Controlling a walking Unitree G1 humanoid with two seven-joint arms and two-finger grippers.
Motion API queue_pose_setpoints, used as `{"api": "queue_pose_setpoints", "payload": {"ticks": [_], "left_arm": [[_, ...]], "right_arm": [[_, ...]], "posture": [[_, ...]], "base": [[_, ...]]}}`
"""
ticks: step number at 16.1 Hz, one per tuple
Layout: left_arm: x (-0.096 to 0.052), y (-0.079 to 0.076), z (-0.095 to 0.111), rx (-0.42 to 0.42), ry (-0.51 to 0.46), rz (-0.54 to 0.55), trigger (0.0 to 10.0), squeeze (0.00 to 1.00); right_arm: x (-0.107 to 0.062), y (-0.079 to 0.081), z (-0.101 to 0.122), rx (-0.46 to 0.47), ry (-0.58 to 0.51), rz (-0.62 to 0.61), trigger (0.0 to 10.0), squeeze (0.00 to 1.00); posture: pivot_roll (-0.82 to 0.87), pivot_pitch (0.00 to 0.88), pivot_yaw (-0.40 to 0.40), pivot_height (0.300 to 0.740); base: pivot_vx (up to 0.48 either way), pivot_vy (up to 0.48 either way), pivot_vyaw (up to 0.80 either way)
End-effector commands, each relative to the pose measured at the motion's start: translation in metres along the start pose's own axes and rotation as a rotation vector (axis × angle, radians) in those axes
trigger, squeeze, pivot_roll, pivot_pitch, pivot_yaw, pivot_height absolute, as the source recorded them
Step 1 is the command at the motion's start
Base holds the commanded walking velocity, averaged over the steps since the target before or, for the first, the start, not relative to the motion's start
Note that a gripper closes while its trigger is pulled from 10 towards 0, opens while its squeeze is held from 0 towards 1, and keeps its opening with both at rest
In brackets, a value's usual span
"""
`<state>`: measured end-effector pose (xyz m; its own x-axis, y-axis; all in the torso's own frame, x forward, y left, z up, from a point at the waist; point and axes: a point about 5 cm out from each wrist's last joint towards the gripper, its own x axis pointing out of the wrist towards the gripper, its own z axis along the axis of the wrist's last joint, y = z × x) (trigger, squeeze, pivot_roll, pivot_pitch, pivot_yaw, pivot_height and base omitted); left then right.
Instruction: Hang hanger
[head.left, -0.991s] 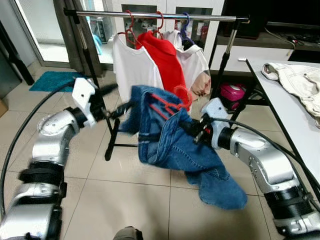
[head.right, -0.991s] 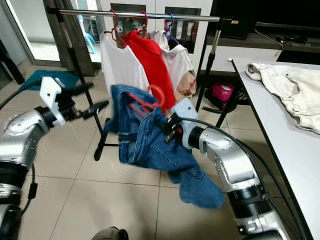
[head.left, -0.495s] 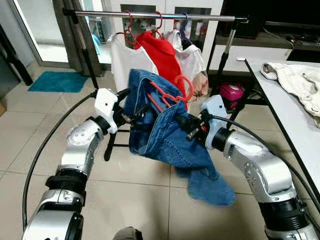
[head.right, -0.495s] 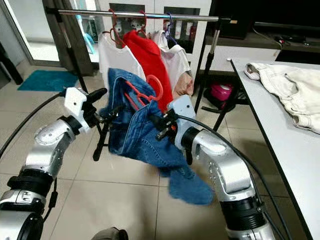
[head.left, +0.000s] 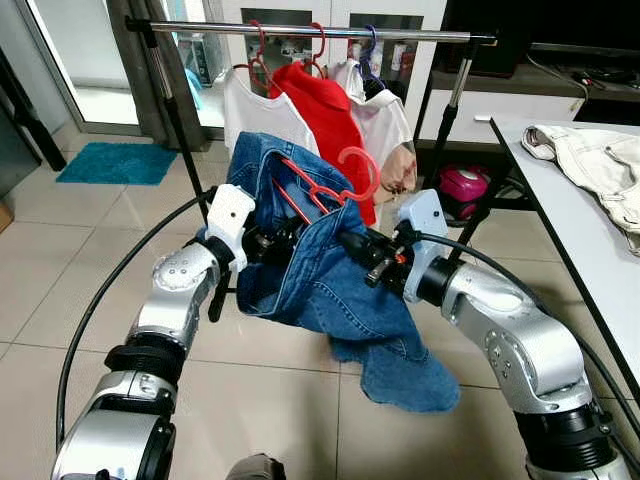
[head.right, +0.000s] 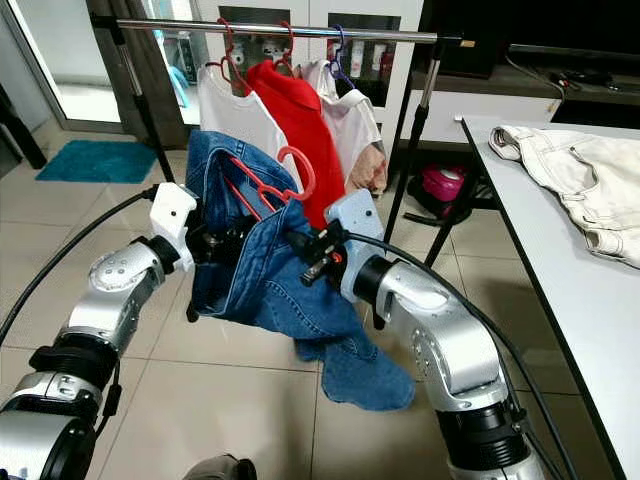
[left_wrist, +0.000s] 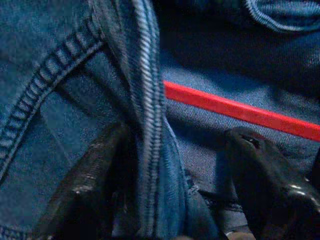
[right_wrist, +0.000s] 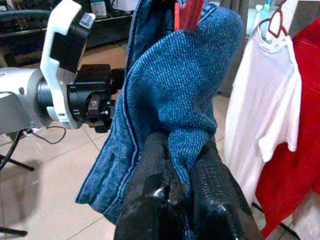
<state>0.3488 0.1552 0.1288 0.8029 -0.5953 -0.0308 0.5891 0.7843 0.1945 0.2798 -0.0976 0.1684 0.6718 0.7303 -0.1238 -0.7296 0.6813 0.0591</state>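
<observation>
Blue jeans (head.left: 320, 270) draped on a red hanger (head.left: 345, 180) hang between my two grippers, in front of and below the clothes rack rail (head.left: 300, 30). My right gripper (head.left: 355, 248) is shut on a fold of the denim; in the right wrist view the fold is pinched between its fingers (right_wrist: 155, 185). My left gripper (head.left: 265, 240) is pushed into the jeans' other side, open, with a seam of denim (left_wrist: 150, 125) between its spread fingers and the hanger's red bar (left_wrist: 240, 112) beyond their tips. The hanger's hook (head.right: 300, 170) points up, well under the rail.
A white shirt (head.left: 255, 120), a red shirt (head.left: 330, 120) and another pale shirt (head.left: 390, 125) hang on the rail's middle. A white table (head.left: 560, 240) with a cream jacket (head.left: 600, 170) stands at my right. A pink object (head.left: 463, 187) sits under the rack; a teal mat (head.left: 115, 162) lies far left.
My left gripper has swung right from free air into the jeans. My right gripper has carried the jeans and hanger up and to the left, closer to the rack.
</observation>
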Motion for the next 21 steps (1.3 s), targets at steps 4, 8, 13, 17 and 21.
{"api": "queue_pose_setpoints", "payload": {"ticks": [4,8,13,17,21], "left_arm": [[0.003,-0.003,0.006,0.066,-0.004,-0.009,0.0,0.00],[0.002,-0.006,0.002,0.071,0.005,-0.017,0.0,0.00],[0.002,0.002,0.004,0.086,-0.001,0.020,0.0,0.00],[0.005,0.009,0.003,0.062,0.028,0.041,0.0,0.00],[0.009,0.011,0.007,0.065,0.020,0.030,0.0,0.00]], "right_arm": [[-0.003,-0.005,0.002,-0.009,0.009,-0.055,0.0,0.00],[-0.004,-0.008,0.001,-0.005,0.017,-0.074,0.0,0.00],[-0.005,-0.008,0.001,-0.004,0.021,-0.060,0.0,0.00],[-0.004,-0.007,0.004,-0.002,0.009,-0.044,0.0,0.00],[-0.005,-0.011,0.002,-0.003,0.028,-0.066,0.0,0.00]], "posture": [[-0.13,0.000,0.035,0.740],[-0.13,0.000,0.031,0.740],[-0.13,0.000,0.031,0.740],[-0.13,0.000,0.027,0.740],[-0.14,0.000,0.028,0.740]], "base": [[0.000,0.000,0.00],[0.000,0.000,0.00],[0.000,0.000,0.00],[0.000,0.000,0.00],[0.000,0.000,0.00]]}}
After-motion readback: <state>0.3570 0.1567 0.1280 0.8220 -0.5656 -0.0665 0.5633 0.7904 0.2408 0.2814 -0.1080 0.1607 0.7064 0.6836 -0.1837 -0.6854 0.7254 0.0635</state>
